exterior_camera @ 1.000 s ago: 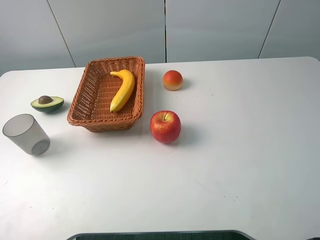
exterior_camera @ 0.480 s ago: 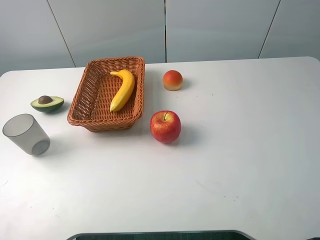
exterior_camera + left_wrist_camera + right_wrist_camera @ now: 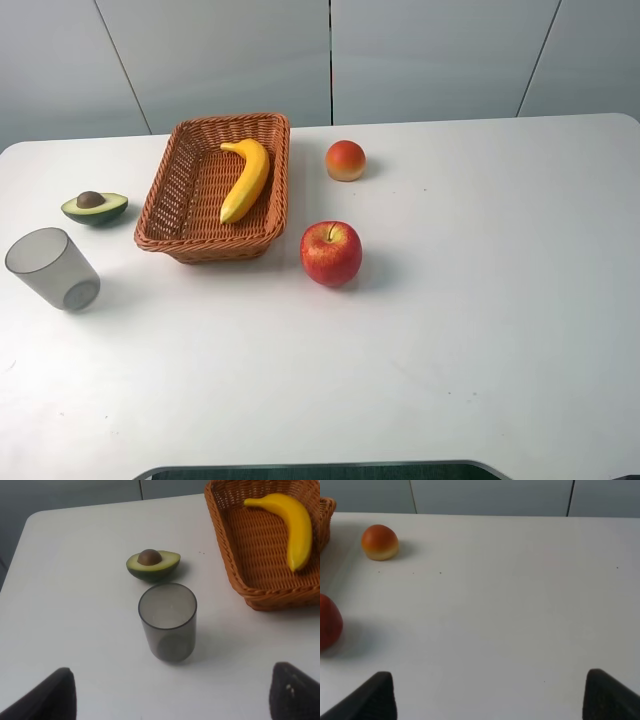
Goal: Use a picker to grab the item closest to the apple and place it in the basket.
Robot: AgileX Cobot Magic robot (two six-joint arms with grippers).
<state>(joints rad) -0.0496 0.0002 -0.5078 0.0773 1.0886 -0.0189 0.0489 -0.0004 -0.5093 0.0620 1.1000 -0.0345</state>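
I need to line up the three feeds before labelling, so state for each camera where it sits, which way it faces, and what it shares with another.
Exterior high: mounted above, looking down at the white table, basket, apple; no arm shows.
Left wrist: on the left arm, facing the grey cup, avocado half and banana; dark fingertips at the frame's lower corners, jaws apart.
Right wrist: on the right arm, facing the orange bun and bare table; fingertips likewise apart.
Shared: both wrist views catch the basket; the right only a sliver.
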